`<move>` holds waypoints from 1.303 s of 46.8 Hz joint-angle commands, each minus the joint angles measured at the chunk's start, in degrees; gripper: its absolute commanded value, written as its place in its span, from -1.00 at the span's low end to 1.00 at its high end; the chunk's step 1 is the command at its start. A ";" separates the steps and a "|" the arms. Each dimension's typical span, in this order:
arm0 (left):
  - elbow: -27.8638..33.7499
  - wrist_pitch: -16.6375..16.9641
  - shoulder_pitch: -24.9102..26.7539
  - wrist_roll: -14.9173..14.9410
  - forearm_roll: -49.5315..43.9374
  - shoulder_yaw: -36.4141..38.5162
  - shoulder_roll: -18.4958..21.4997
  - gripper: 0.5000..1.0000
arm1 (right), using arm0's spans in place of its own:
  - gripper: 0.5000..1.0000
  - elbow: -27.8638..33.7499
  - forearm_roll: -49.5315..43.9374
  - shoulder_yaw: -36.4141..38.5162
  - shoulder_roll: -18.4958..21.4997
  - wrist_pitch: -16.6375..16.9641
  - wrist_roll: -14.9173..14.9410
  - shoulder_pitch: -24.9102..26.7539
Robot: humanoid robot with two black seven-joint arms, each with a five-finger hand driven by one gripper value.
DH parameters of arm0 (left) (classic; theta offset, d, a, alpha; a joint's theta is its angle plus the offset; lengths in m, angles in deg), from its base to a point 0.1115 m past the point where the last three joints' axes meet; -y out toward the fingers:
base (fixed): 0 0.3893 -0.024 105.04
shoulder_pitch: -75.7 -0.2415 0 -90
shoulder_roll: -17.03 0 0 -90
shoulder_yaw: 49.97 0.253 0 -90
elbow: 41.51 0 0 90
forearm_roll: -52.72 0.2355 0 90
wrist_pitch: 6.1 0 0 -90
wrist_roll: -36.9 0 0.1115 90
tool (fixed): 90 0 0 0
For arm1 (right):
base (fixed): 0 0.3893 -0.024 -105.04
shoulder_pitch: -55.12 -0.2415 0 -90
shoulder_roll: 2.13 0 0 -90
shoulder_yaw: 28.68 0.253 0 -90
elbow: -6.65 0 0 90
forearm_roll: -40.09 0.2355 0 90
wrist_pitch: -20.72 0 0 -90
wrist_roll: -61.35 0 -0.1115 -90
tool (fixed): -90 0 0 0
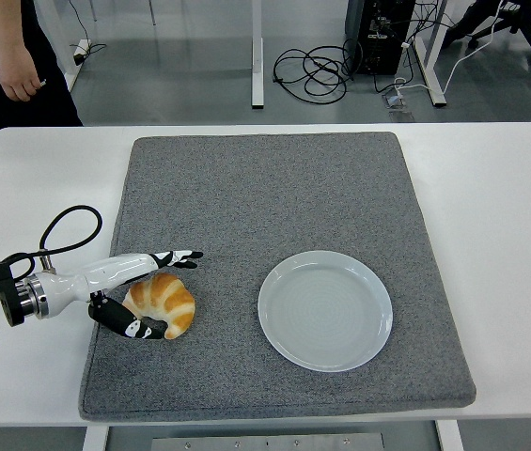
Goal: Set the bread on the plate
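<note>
1. A white counter is seen w/ a grey mat laid over its middle.
2. The bread, a croissant, is found on the mat's near-left part, lying flat.
3. The plate, pale and round, is set on the mat to the right of the bread, well apart from it; nothing is carried on it.
4. The left hand is brought in from the left edge on a white forearm, w/ a black cable looped behind it.
5. Its fingers are spread apart around the bread: the upper ones are stretched out just beyond the bread's far side, the thumb is curled under its near side. The thumb looks to be touching the crust; firm contact by the upper fingers can't be told. Bread is not lifted.
6. The right arm is not seen.
7. A person's hand and dark clothing are shown at top left, beyond the counter.
8. Cables are seen on the floor behind.
</note>
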State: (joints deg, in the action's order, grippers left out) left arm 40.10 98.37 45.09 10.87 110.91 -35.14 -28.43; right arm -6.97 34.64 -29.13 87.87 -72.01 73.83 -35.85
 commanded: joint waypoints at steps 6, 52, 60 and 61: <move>-1.02 1.00 -0.68 -0.60 0.08 0.03 -0.76 0.75 | 1.00 0.00 0.00 -0.08 0.00 0.00 0.00 0.01; -5.76 1.53 0.46 -1.83 2.36 -1.38 -1.91 -1.00 | 1.00 0.00 0.00 -0.08 0.00 -0.09 0.00 0.01; -5.85 1.44 1.60 -1.83 2.36 -1.55 -1.73 -1.00 | 1.00 -0.09 0.00 -0.08 0.00 -0.09 0.00 0.01; -5.85 1.53 1.78 -1.91 2.36 -1.55 -1.73 -1.00 | 1.00 -0.09 0.00 0.01 0.00 -0.09 0.00 0.01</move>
State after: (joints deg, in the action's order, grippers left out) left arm 34.25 99.90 46.40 9.04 113.27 -36.73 -30.21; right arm -6.98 34.64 -29.15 87.87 -72.10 73.83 -35.84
